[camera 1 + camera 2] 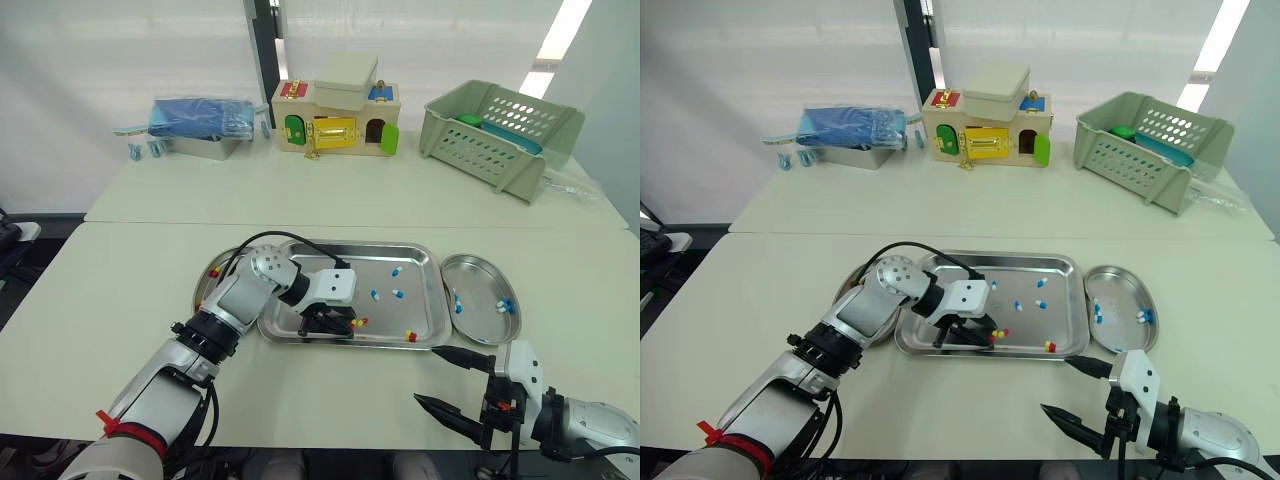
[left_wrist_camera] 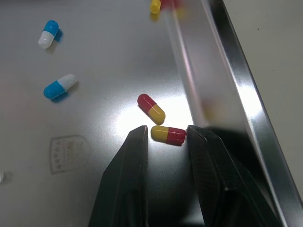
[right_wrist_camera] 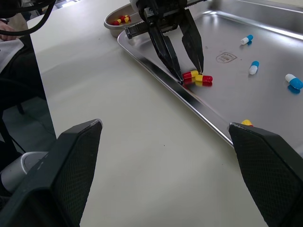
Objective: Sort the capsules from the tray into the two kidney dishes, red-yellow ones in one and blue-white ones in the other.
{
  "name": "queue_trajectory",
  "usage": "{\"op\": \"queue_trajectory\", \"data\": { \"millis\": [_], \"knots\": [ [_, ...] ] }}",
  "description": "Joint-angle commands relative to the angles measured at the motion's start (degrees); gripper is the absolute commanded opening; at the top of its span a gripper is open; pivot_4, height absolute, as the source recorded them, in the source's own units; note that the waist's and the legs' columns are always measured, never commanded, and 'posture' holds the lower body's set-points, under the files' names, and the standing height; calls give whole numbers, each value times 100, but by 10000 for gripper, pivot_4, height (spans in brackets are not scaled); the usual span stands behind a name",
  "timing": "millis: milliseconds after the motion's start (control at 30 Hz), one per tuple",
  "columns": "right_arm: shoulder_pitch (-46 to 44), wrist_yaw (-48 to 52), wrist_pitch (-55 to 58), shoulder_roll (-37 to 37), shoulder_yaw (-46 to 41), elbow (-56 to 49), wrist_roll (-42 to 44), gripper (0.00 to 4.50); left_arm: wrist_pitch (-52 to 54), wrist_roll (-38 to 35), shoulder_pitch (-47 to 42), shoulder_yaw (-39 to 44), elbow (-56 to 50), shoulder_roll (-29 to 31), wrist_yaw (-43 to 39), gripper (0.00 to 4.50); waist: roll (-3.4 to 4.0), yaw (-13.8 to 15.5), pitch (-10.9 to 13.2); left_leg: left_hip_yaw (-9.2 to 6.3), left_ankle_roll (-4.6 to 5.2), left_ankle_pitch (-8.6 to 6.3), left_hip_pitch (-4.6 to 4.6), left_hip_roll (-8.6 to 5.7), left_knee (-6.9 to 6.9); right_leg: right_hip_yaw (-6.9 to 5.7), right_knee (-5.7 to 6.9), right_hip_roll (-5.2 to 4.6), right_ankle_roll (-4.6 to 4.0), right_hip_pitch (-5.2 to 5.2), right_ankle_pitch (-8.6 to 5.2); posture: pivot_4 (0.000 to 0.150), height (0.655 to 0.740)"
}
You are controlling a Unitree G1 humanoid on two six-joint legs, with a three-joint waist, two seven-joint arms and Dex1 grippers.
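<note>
Red-yellow capsule (image 2: 168,135) between left fingers (image 2: 130,172), left dish (image 1: 203,285) half-hidden

1. The left gripper (image 2: 168,132) holds its two black fingers parted on the shiny steel tray (image 2: 246,109), near the raised rim.
2. A red-and-yellow capsule (image 2: 168,135) lies between the fingertips, with a second red-and-yellow capsule (image 2: 151,108) just beside it.
3. A blue-and-white capsule (image 2: 59,86) and another blue-and-white capsule (image 2: 48,33) lie farther from the rim.

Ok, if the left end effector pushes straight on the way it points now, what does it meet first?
Probably the floor of the shiny metal tray, beneath the red-and-yellow capsule gripped crosswise between the left end effector's fingers. Depth is hard to judge.
</note>
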Motion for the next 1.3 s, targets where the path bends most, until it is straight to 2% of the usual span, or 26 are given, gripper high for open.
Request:
{"op": "queue_trajectory", "data": {
  "millis": [33,67,200,500,667,967,1100,1300],
  "knots": [
    [-38,-25,-1,-13,-35,-234,85,45000,6,41,81,-64,-114,18,-32,13142,0,0,0,0,0,0,0,0,0,0,0,0,0,0,0,1500,7400],
    [-38,-25,3,-13,-35,-237,87,45000,10,28,88,-62,-124,18,-47,13142,0,0,0,0,0,0,0,0,0,0,0,0,0,0,0,1500,7400],
    [-45,-10,-7,-16,-36,-207,77,45000,8,44,95,-50,-129,5,-10,4925,0,0,0,0,0,0,0,0,0,0,0,0,0,0,0,1500,7400],
    [-13,62,-148,24,20,-61,-14,45000,27,54,31,3,-69,22,49,4925,0,0,0,0,0,0,0,0,0,0,0,0,0,0,0,1500,7400],
    [62,97,-238,44,21,-42,-40,45000,519,-238,-61,360,-527,186,51,4925,0,-13,0,0,0,0,0,0,0,0,1,0,0,-1,0,1500,7400],
    [128,340,-456,-22,115,-104,-113,45000,2088,-863,367,1419,-2183,1167,417,4925,1,-41,0,-3,1,0,0,1,-1,0,2,0,0,-1,0,1500,7400],
    [-114,530,-663,-80,275,-14,-276,45000,3094,-1124,1142,2465,-3028,1801,1045,4925,2,-125,1,-3,1,-1,3,7,-6,2,3,4,0,-4,0,1500,7400],
    [-396,716,-727,-172,412,194,-299,45000,3937,-1160,1856,3434,-3603,2112,2077,4925,0,-41,1,-7,3,-2,2,6,-2,0,1,5,0,0,0,1500,7400]
  ]
}}
